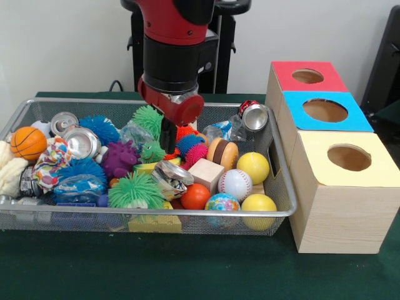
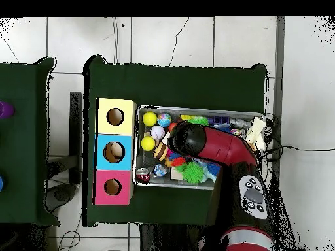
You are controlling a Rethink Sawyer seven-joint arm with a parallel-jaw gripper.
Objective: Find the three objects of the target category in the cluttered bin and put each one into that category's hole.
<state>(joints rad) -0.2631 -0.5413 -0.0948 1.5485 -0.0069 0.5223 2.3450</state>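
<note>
The silver wire-mesh bin is packed with toys; in the overhead view its rim shows beside the boxes. My gripper reaches down into the bin's middle, between a green spiky ball and orange and blue spiky balls. It is closed, and I see nothing held in it. In the overhead view the arm covers it. The hole in the red-topped box is at the far right and empty; it also shows in the overhead view.
The blue-topped and yellow-topped boxes stand in a row with the red one, against the bin's right end. In the bin lie crushed cans, yellow balls, a baseball, a wooden cube and a basketball.
</note>
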